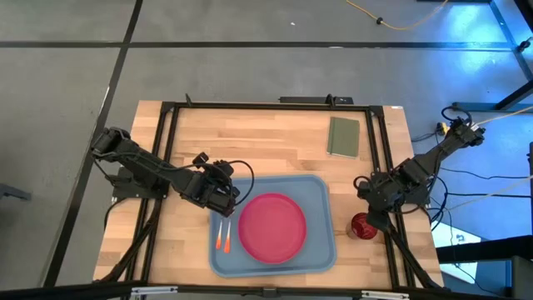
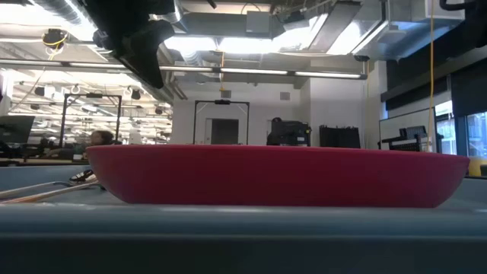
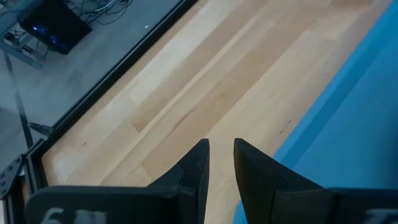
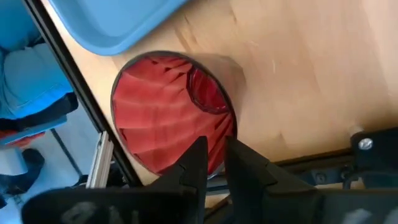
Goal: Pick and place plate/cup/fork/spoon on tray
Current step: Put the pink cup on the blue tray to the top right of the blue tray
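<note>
The pink-red plate (image 1: 272,227) lies in the middle of the light blue tray (image 1: 321,187). The fork and spoon (image 1: 221,237) lie side by side on the tray's left part, orange handle tips toward the near edge. The dark red cup (image 1: 363,226) stands on the table just right of the tray, and the right wrist view looks into it (image 4: 168,118). My left gripper (image 1: 231,197) is part open and empty above the tray's far left corner. My right gripper (image 4: 214,146) is nearly shut, right over the cup's rim. My right gripper's nearly shut fingertips (image 4: 199,152) come slanting down over the cup's rim (image 4: 155,168) on its right side. I cannot tell whether they touch it. The cup stands on the table with its mouth up.
A small green pad (image 1: 343,137) lies at the far right of the table. A black frame (image 1: 266,106) runs around the table. In the low view the plate (image 2: 274,175) fills the picture, with the utensils (image 2: 46,190) at its left.
</note>
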